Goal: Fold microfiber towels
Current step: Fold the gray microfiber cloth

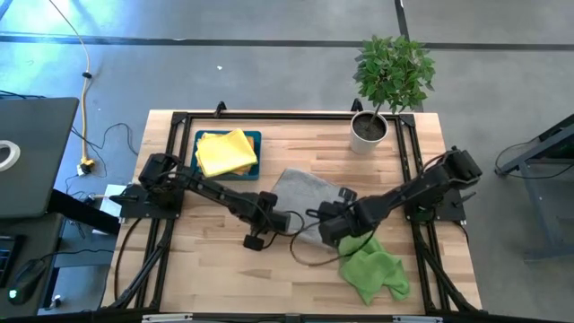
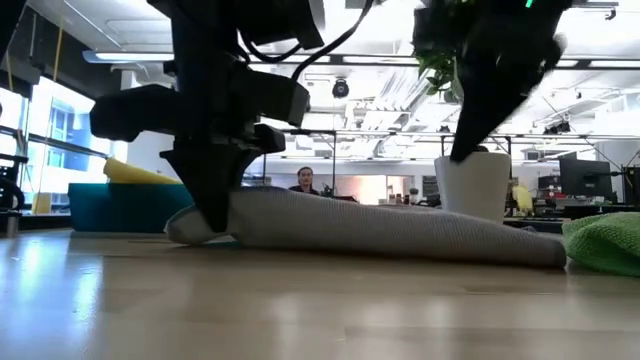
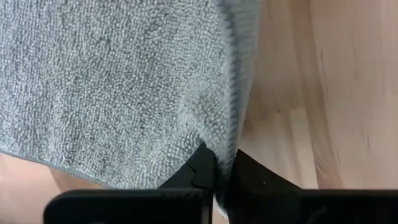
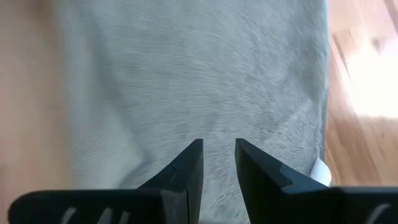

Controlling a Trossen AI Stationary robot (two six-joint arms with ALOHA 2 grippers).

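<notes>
At table centre, the grey towel (image 1: pixel 303 190) lies spread on the wood, one side humped up in a low fold as the low view shows. Left tool (image 3: pixel 222 177) sits at the towel's near-left edge, jaws pinched tight on the hemmed border; a thin lip of cloth is caught between the fingers. Right tool (image 4: pixel 218 163) hovers over the towel's right half, fingers a narrow gap apart, nothing held as far as can be seen.

Green towel (image 1: pixel 372 269) lies crumpled near the front right of the table, just beside the grey one. Yellow towel (image 1: pixel 226 152) rests folded on the teal tray (image 1: pixel 256 137) at the back left. Potted plant (image 1: pixel 387 76) stands at the back right.

Handling, as judged: cloth is light, limp, napped, with no stiffness, so it will sag and drag between any two grips. The nap grips wood slightly, so expect bunching. Best hold is at the stitched hem or corners, both tools on matching corners to keep the fold edge straight.
</notes>
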